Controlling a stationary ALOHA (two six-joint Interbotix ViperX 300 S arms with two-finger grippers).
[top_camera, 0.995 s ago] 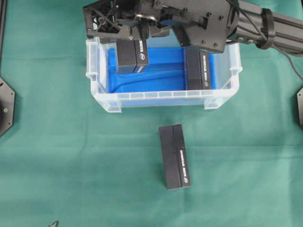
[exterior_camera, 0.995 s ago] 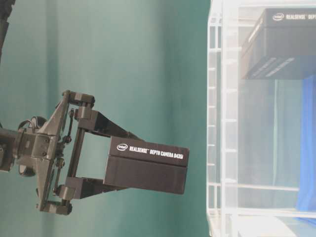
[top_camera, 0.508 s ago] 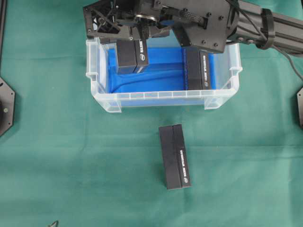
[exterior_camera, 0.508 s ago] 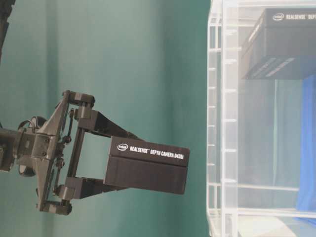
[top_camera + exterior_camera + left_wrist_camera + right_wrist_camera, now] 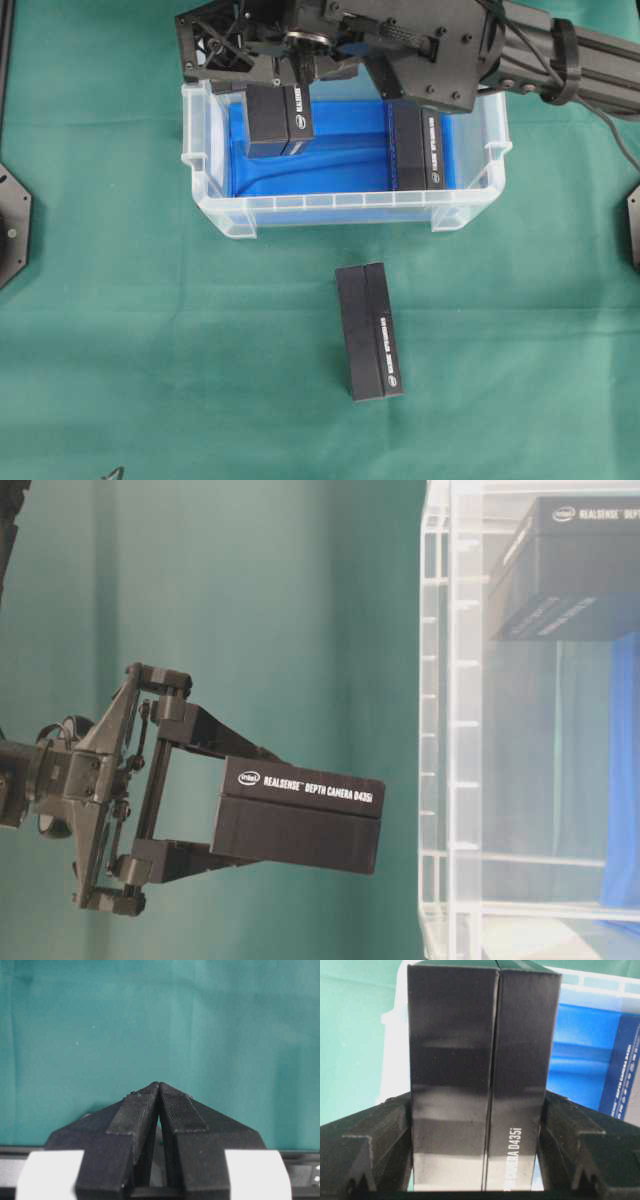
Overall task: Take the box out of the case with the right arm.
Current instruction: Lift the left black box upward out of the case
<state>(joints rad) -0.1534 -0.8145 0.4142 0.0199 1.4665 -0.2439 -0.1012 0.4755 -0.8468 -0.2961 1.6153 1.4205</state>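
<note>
Right gripper (image 5: 475,1160) jaws pinching a black box (image 5: 280,120) lifted over the left end of the case (image 5: 345,205), second box (image 5: 417,147) inside at right, third (image 5: 369,331) on the desk (image 5: 120,350), left gripper (image 5: 159,1091) jaws pressed together.

Robot lab: green-cloth bench (image 5: 130,330), two arms.

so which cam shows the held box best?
Table-level: the held box shows whole, label legible, between the right arm's jaws. Right wrist shows only part of its labelled face; overhead shows its lower part over the case. Left wrist shows none.
</note>
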